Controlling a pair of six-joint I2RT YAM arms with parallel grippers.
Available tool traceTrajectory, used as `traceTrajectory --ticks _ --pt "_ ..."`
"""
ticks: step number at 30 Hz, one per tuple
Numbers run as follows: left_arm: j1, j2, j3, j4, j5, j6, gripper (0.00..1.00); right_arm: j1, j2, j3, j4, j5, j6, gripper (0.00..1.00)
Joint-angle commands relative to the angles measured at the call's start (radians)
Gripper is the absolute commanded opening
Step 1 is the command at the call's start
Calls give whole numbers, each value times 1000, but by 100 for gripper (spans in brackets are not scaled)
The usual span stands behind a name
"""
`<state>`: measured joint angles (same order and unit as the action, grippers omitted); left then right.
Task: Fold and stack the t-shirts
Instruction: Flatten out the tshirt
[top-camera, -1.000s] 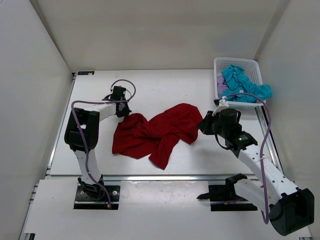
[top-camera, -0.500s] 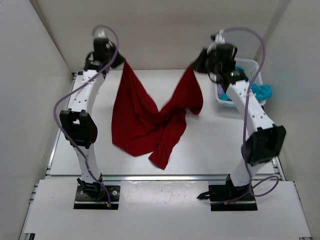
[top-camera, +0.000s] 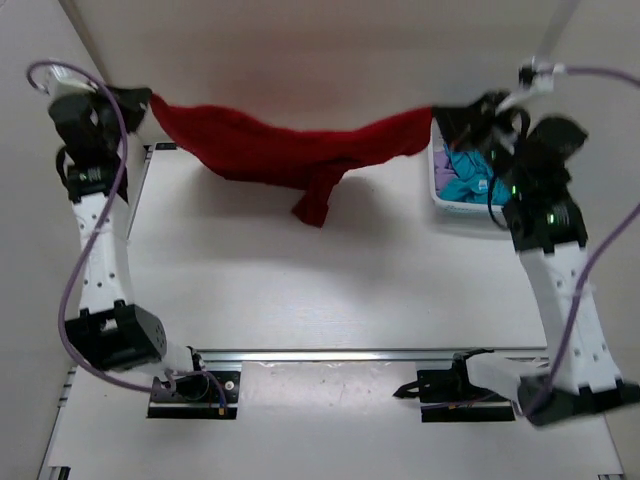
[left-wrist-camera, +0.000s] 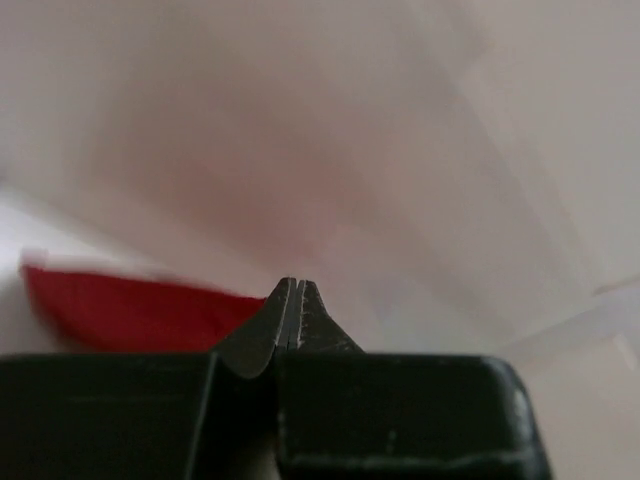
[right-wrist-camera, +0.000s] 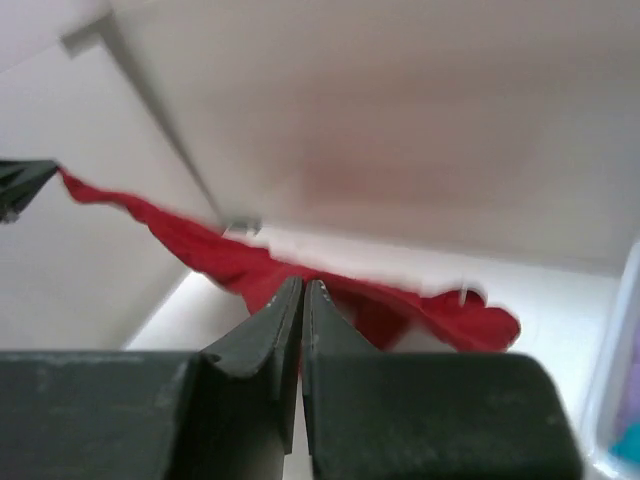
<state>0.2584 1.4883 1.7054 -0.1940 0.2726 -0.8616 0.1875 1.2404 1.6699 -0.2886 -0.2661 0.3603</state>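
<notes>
The dark red t-shirt (top-camera: 290, 150) hangs stretched in the air between my two raised grippers, with a fold dangling at its middle above the table. My left gripper (top-camera: 140, 100) is shut on its left end; in the left wrist view the closed gripper (left-wrist-camera: 295, 290) has red cloth (left-wrist-camera: 130, 310) beside it. My right gripper (top-camera: 440, 115) is shut on its right end; in the right wrist view the closed gripper (right-wrist-camera: 302, 285) has the shirt (right-wrist-camera: 200, 250) running off to the left. The teal blue shirt (top-camera: 465, 180) and the lavender shirt (top-camera: 441, 168) lie in the basket.
The white lattice basket (top-camera: 470, 210) stands at the back right of the white table (top-camera: 320, 280), partly hidden by my right arm. Its edge shows in the right wrist view (right-wrist-camera: 615, 390). White walls enclose the table at the back and both sides.
Both arms have lifted the red shirt off the table and pulled apart, left arm going left and right arm going right. The shirt went from crumpled on the table to stretched out in the air.
</notes>
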Motion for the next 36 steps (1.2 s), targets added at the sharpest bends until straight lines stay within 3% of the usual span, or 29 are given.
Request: traceTrajectory --ticks 1,5,8,10,12,16,24,31,36 --pt "-37 -204 -487 144 -57 -8 8 30 -192 -473 103 -6 25 0" --pt "16 -352 -989 252 -111 -20 32 138 -396 -957 135 60 124 0" --pt "82 -424 -1171 269 -75 -39 44 87 -504 -1298 163 -11 230 1" --pt "91 -456 -1187 214 -91 -4 44 31 -559 -1364 164 -51 255 0" --pt "62 -486 -1170 92 -163 93 44 11 -590 -1389 148 -53 243 1" --pt "10 -517 -1225 65 -210 164 49 12 -585 -1375 111 -29 209 0" --pt "-79 -183 -1150 150 -170 95 52 55 -564 -1391 141 -15 210 0" --pt "-128 -243 -1205 114 -225 81 51 56 -562 -1412 174 -13 232 0" --pt "-116 -125 -1195 157 -207 53 50 58 -562 -1400 154 -13 217 0"
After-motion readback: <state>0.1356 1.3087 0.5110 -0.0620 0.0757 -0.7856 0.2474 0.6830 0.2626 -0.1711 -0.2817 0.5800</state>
